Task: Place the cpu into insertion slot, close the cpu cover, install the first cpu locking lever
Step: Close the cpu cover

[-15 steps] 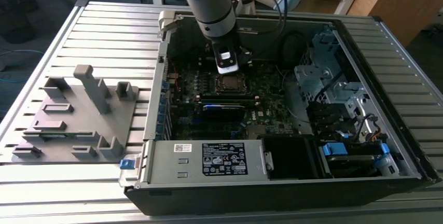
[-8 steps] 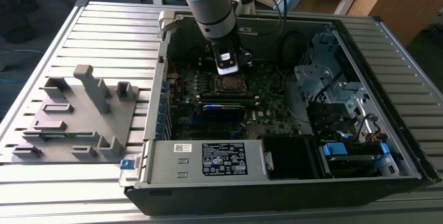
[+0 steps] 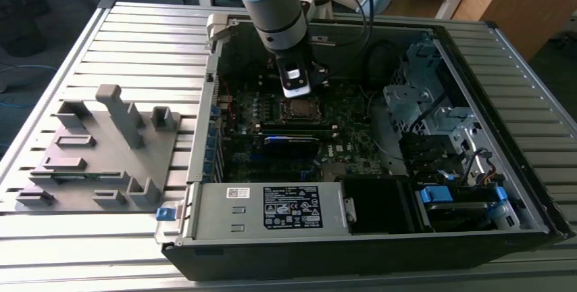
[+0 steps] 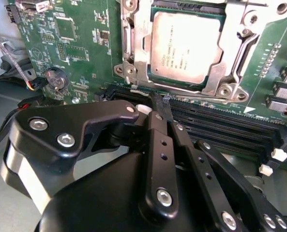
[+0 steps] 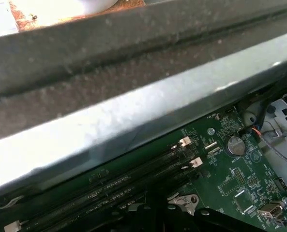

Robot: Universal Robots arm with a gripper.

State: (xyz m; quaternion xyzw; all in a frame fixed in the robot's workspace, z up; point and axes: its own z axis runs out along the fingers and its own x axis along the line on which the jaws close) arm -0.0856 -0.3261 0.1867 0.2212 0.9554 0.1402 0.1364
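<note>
We note the computer case (image 3: 505, 190) lying open on the slatted table (image 3: 135, 42), with the arm reaching down into it and the pincer (image 3: 298, 89) poised just above the socket on the circuit board (image 4: 75, 43). The chip (image 4: 184, 46) sits flat in the socket, its dull metal top showing through the open centre of the cover (image 4: 136, 48), which lies down around it. On that evidence we judge the first two steps done and the lever step to be the one in hand. In the second wrist view the pincer (image 4: 160, 100) has its fingers drawn together with nothing seen between them. Its tips stand just beside the thin lever (image 4: 138, 90) that runs along the socket edge nearest the memory slots (image 4: 220, 121). We cannot tell whether the tips touch the lever, nor whether either lever is caught under its hook. In our judgement this step calls for a firm push on the lever's free end, down and sideways under its catch. The tips must keep clear of the cover and of the white slot clips close by. A grey fixture (image 3: 99, 150) rests on the table well apart from the work. The first wrist view offers the case wall (image 5: 133, 111) and a coin battery (image 5: 235, 145), neither bearing on the step
</note>
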